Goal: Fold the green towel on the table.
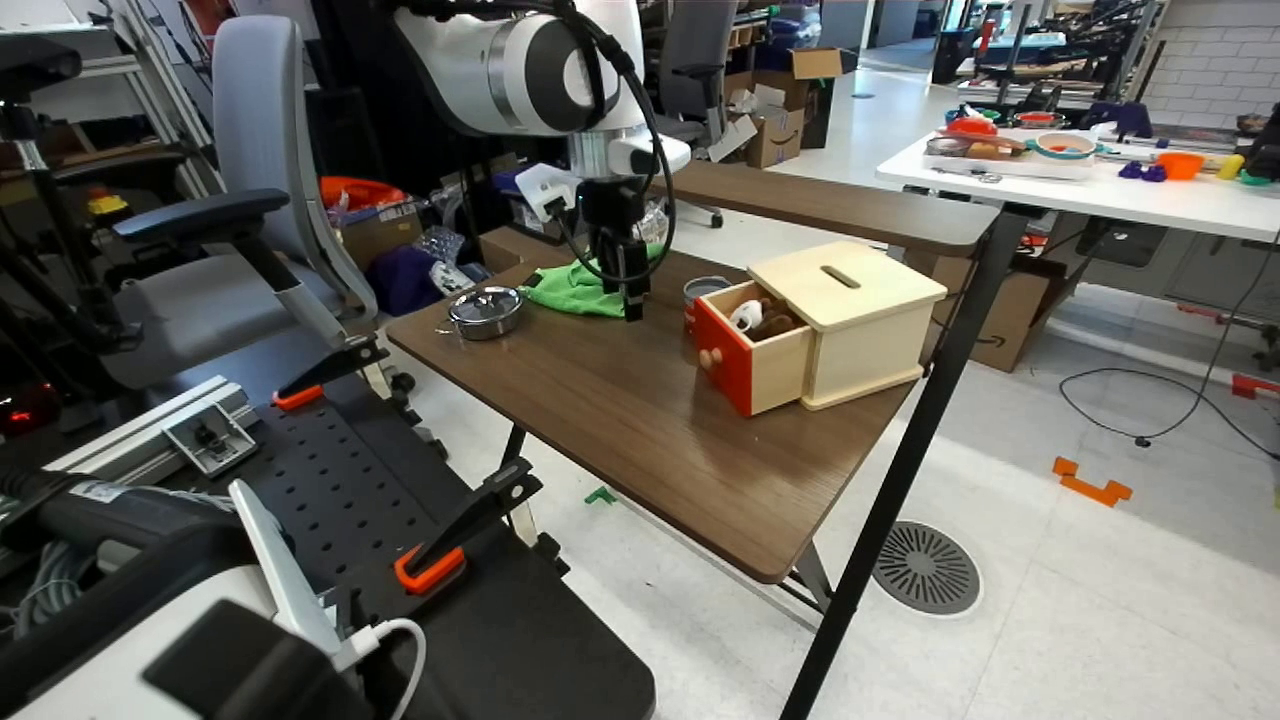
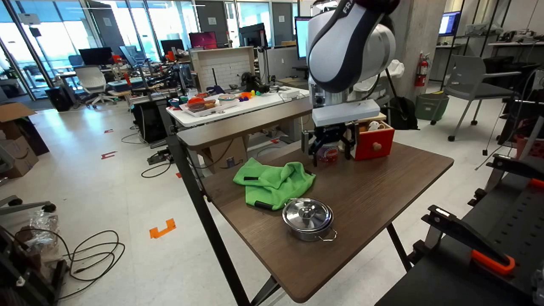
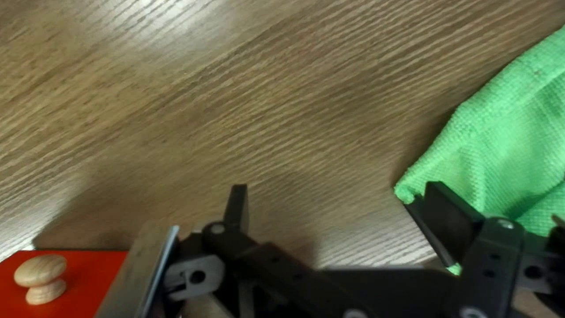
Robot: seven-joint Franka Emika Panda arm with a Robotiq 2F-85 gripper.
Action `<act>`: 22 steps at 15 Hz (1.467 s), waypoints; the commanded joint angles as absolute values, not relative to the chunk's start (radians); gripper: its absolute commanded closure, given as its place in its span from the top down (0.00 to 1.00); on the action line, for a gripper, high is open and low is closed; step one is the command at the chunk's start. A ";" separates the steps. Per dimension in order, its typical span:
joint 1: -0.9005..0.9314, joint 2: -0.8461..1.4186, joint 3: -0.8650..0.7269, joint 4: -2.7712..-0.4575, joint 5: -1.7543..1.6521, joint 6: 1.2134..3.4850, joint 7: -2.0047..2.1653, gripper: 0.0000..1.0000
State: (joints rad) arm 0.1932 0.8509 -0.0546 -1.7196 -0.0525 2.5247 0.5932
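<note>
Although the jaws of the gripper [image 3: 337,185] stand spread, presumably for a grasp, they pinch nothing; one fingertip [image 3: 446,216] overlaps a corner of the green towel [image 3: 503,150] in the wrist view, contact being uncertain. The towel lies rumpled on the table [image 2: 374,187], its fold apparently yet to be made. Just beside it, a lidded pot [image 2: 308,216] probably limits room on that side.

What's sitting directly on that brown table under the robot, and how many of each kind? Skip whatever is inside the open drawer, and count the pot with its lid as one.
Green towel: 1
Lidded metal pot: 1
Wooden drawer box: 1
Red-and-grey can, partly hidden: 1
Total: 4
</note>
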 commanded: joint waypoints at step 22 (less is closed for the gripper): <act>0.251 1.047 -0.118 -1.447 -0.040 2.400 0.595 0.00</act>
State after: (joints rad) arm 0.2515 1.0311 -0.1039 -1.4708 -0.0513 2.4200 0.5949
